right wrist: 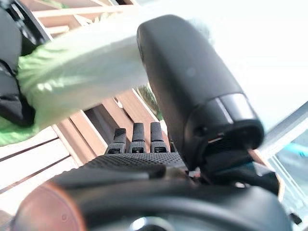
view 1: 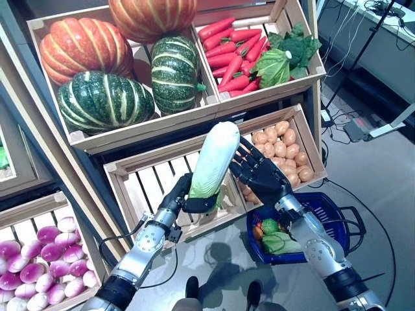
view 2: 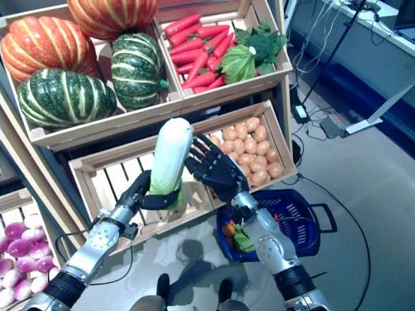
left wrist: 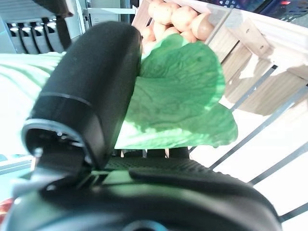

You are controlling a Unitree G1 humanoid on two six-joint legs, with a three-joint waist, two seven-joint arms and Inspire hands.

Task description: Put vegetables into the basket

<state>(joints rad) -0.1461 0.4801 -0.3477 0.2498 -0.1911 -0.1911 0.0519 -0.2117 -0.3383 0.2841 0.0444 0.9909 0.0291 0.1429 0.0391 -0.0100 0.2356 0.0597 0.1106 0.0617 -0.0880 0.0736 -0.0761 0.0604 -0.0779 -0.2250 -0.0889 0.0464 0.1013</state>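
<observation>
My left hand [view 1: 194, 202] is shut on the leafy base of a long pale green-and-white cabbage [view 1: 214, 159] and holds it upright in front of an empty slatted crate [view 1: 152, 184]. The cabbage's green leaf [left wrist: 178, 96] shows past the thumb [left wrist: 91, 86] in the left wrist view. My right hand [view 1: 259, 172] is open with fingers spread, right beside the cabbage's right side. In the right wrist view its thumb [right wrist: 192, 82] lies next to the cabbage [right wrist: 82, 72]. The blue basket [view 1: 340, 217] stands on the floor at lower right, under my right forearm. It holds a green cucumber-like piece [view 1: 282, 245], a round green one [view 1: 270, 225] and an orange one [view 1: 258, 231].
A wooden stand with several slanted crates [view 1: 259, 91] rises behind the hands. The crate to the right of the empty one reaches down close to the basket. Grey floor [view 1: 382, 175] with cables lies to the right of the basket.
</observation>
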